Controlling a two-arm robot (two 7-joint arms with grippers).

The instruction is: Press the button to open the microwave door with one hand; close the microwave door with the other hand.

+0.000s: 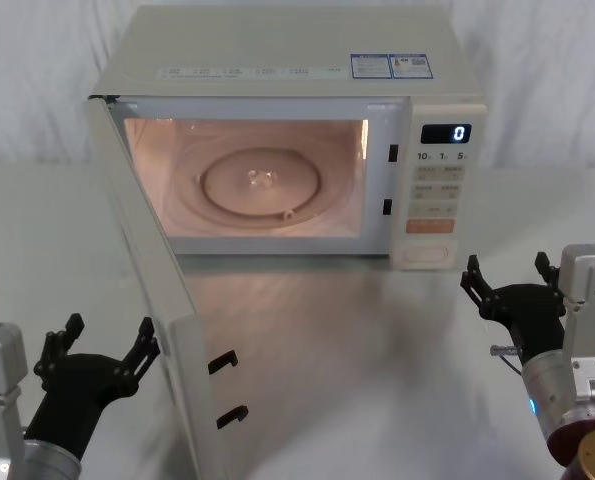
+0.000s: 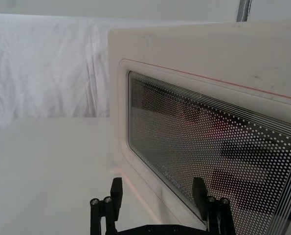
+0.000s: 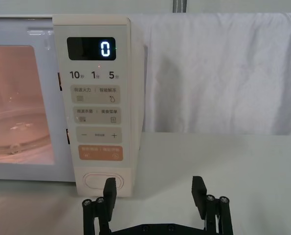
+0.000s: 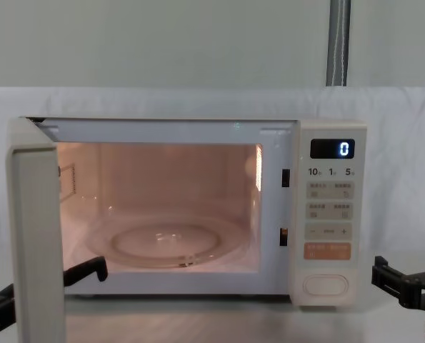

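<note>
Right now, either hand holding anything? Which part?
Nothing held. Left hand is open beside the open microwave door; right hand is open near the button.

Left hand [image 1: 99,350] and right hand [image 1: 507,285]: matte black, blocky, each with two notched fingers [image 3: 109,188] joined by small round silver-ringed screws. Behind each hand a light grey box housing sits on a silver cylindrical wrist. The right wrist carries a small blue light, a thin protruding metal pin, and a dark red rounded joint cover with a gold edge.
</note>
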